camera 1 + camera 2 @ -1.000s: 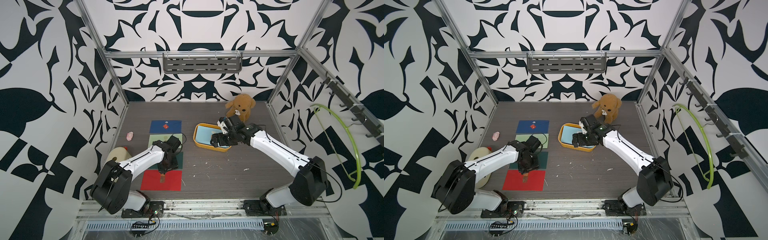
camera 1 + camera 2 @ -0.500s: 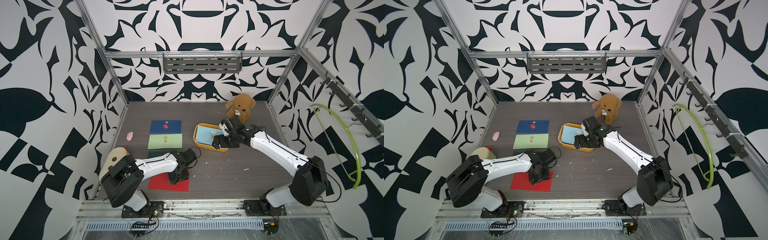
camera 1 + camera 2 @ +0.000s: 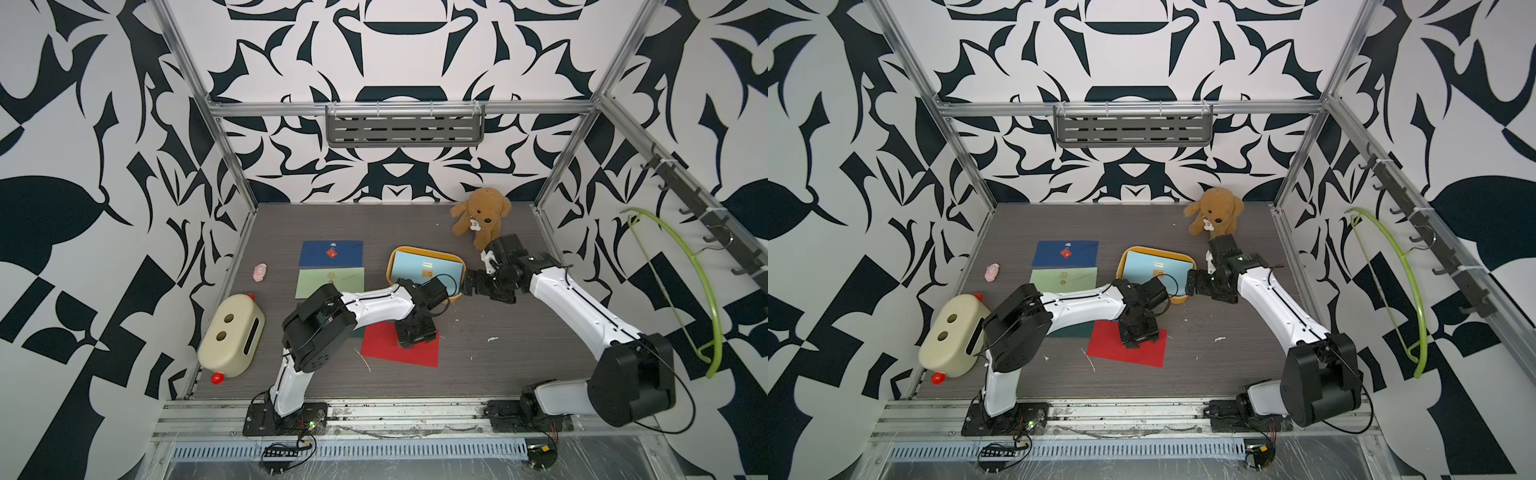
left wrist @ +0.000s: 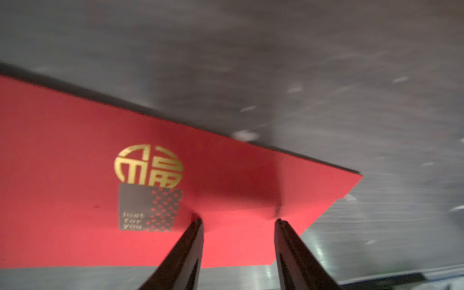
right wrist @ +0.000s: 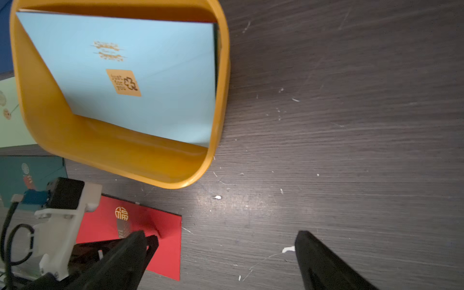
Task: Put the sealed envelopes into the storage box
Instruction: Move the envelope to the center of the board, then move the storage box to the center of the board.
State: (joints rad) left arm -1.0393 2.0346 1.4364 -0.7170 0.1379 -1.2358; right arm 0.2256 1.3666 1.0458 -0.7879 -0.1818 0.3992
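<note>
Left tool point(image 3: 415, 334) is down on the red envelope point(image 3: 390, 353) near the front of the tabletop point(image 3: 498, 365), tips half apart and both planted on the paper. From the left wrist the red sheet bulges into a ridge between the two fingers point(image 4: 193, 241), so it is pinching a fold near one short end (a gold emblem and a dark "just for you" sticker sit just beside the grip). The envelope's far edge throws a shadow on the wood and looks slightly lifted.

Just behind it stands the yellow box point(image 3: 390, 266), with a light blue envelope point(image 3: 424, 266) inside, lying slantwise with one edge against a wall. Right tool point(image 3: 473, 286) hovers at the box's right side, spread wide over bare tabletop.

Over to the left of the box, the navy envelope point(image 3: 331, 253) and the light green envelope point(image 3: 330, 282) lie flat, one just in front of the other, edges nearly touching. A dark green envelope point(image 3: 1071, 330) peeks out beneath the left arm, just beside the red one. The teddy bear point(image 3: 480, 220) sits at the back — well apart from the envelopes.
</note>
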